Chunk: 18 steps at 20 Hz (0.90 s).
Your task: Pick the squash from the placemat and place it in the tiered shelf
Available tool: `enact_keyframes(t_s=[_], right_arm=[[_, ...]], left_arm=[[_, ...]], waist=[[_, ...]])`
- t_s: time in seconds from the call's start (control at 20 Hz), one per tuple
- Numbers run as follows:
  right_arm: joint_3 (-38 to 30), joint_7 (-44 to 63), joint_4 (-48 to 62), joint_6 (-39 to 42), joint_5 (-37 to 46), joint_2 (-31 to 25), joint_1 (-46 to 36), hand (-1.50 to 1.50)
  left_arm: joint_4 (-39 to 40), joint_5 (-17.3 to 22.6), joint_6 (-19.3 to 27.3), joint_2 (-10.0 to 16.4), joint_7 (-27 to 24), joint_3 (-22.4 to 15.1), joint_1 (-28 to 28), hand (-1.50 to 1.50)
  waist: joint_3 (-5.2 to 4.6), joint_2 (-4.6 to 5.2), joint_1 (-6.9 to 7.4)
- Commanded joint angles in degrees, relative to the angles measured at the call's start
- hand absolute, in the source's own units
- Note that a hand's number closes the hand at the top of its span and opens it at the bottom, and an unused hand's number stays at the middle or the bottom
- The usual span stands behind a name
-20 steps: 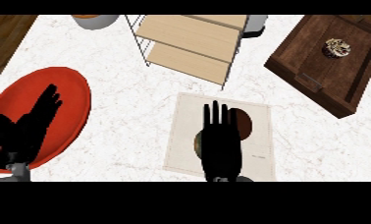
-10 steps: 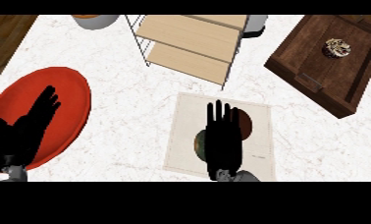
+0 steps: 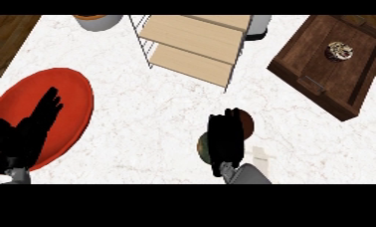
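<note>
- Head view, nearest edge: grey right forearm (image 3: 246, 175) comes in at the bottom, right of centre. A faint beige patch (image 3: 261, 154) lies just beside it on the white marble counter (image 3: 154, 116); cannot tell whether this is the placemat, since no outline shows.
- Right hand (image 3: 226, 139) sits directly on top of the squash (image 3: 247, 124). Its fingers are bent down over the squash and curled round it. The palm hides the contact underneath.
- The squash shows only at two edges of the hand: a reddish-brown curve at the upper right and a dark green curve at the lower left. It is low on the counter, near the bottom of the view, and well apart from the shelf.
- Left hand (image 3: 35, 127) is at the lower left, fingers straight and pointing up. It holds nothing and rests above the red plate (image 3: 75, 96), overlapping the plate's near-left part.
- Mid distance: bare marble lies between the right hand and the shelf.
- Farther, centre top: tiered shelf (image 3: 192, 43), thin metal frame, pale wooden boards stepped one behind the other, nothing on the boards that show.
- Farther right: dark brown wooden tray (image 3: 323, 79), set at an angle, with a small round pale object (image 3: 339, 51) on it.
- Top edge: a grey bowl (image 3: 100, 21) left of the shelf, and a grey object (image 3: 259, 27) partly behind the shelf's right side.
- Top-left corner: a strip of dark wood (image 3: 13, 34).
</note>
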Motion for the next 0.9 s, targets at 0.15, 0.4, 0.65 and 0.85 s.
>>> enact_keyframes(t_s=[0.15,0.4,0.65,0.85], right_arm=[[2.3,0.2,1.1,-0.4,4.5,0.5,-0.9,1.5],[4.7,6.3,2.7,-4.1,-5.1,0.5,-11.0,1.5],[7.6,16.2,3.6,-7.2,-19.2,0.5,-24.0,1.5],[10.2,19.3,7.2,-15.9,-23.3,0.5,-31.0,1.5]], left_arm=[[-1.2,-2.0,-0.5,-1.0,-1.0,-0.1,1.8,0.0],[0.9,-1.6,-1.2,-1.8,-1.3,0.1,-0.1,0.0],[1.3,-1.7,-1.4,-1.2,0.6,-0.7,-4.3,0.0],[1.8,-1.0,-2.2,-0.4,2.1,0.0,-5.0,0.0]], waist=[[0.38,0.94,-0.01],[0.39,1.12,0.89],[0.38,1.62,4.25],[0.36,1.51,3.95]])
